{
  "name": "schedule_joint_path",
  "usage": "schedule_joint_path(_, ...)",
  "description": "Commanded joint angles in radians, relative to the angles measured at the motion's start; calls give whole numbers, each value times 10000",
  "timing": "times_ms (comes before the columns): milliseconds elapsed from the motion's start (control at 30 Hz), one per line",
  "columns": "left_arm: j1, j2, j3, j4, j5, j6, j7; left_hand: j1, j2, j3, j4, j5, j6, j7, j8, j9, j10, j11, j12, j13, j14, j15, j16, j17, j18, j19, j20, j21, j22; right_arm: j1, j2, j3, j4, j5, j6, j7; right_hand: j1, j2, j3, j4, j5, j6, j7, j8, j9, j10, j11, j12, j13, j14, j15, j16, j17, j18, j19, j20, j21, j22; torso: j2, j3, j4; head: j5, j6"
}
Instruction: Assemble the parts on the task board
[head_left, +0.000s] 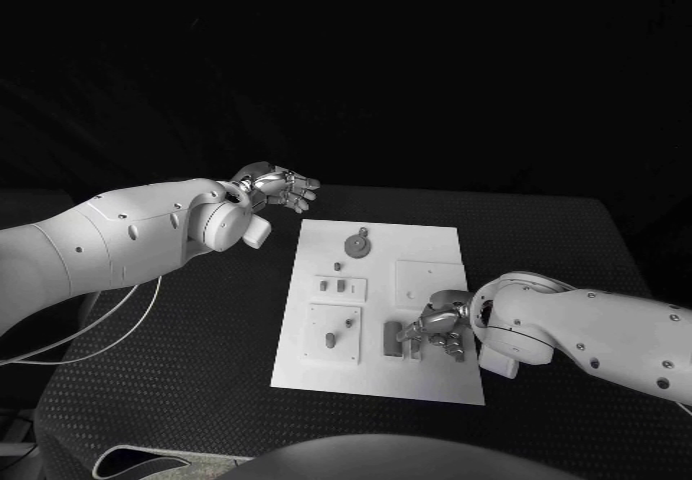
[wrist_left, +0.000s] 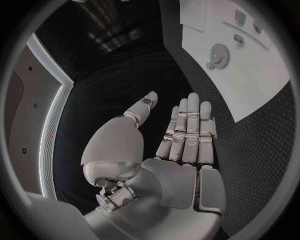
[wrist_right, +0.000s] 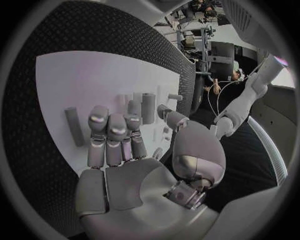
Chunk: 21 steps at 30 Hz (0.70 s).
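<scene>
i read the black, finely dimpled surface (head_left: 173, 380) first, then the flat white rectangular task board (head_left: 433, 240) at its middle. several small grey parts, among them a toothed gear (head_left: 356, 243), lie on it; i judge assembly largely unfinished. left robot hand (head_left: 277, 187) hangs off the board, fingers extended, holding nothing. right robot hand (head_left: 440, 328) rests over the near corner; whether it grips anything i cannot tell.

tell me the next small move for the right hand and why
Probably draw the right hand away to the back right, leaving the small grey parts on the board. It hovers over the near right section of the task board with fingers apart, apparently holding nothing, while the left hand hangs open off the board's far left corner.
</scene>
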Motion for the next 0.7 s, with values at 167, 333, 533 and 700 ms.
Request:
schedule_joint_path(167, 10, 27, 6, -47, 41, 95, 90, -77, 19, 8, 68, 0, -67, 2, 40, -14, 79, -20, 22, -12, 88, 12, -34, 18, 203, 70, 0, -33, 14, 452, -579, 25, 483, -17, -337, 992, 238, -46, -7, -154, -41, -46, 5, 13, 21, 24, -32, -42, 11, 15, -48, -55, 15, 515, -28, -45, 50, -18, -7, 15, -6, -29, 91)
schedule_joint_path(333, 9, 45, 6, -62, 41, 99, 91, -79, 16, 7, 70, -1, -67, 2, 42, -14, 80, -20, 22, -13, 88, 12, -37, 22, 202, 70, 0, -35, 16, 809, -1135, 129, 806, 307, -363, 1123, 425, -75, -53, -245, -41, -132, 30, -6, 71, 18, -9, -64, 5, 19, -33, -102, 18, 515, -30, -38, 28, -47, -2, 16, -27, -47, 149)
schedule_joint_path(533, 8, 70, 5, -72, 41, 126, 91, -77, 16, 8, 72, -1, -67, 2, 44, -15, 80, -20, 22, -13, 89, 12, -40, 27, 203, 71, 0, -37, 19, 1013, -1673, 139, 762, -114, 372, 730, 780, 32, -51, -409, -35, -155, 32, 31, 182, 41, -6, -60, 11, 55, -27, -122, 41, 515, -10, -39, 31, -68, -4, 16, -31, -114, 214)
schedule_joint_path(700, 8, 81, 5, -74, 41, 132, 88, -76, 16, 9, 73, 0, -68, 2, 45, -16, 80, -21, 22, -13, 90, 12, -43, 30, 203, 71, -1, -39, 20, 1012, -1934, 128, 546, -810, 1043, 157, 1103, 303, -43, -604, -32, -171, 37, 43, 256, 54, 0, -67, 12, 77, -17, -143, 64, 515, -11, -27, 41, -75, 8, 21, -17, -157, 231)
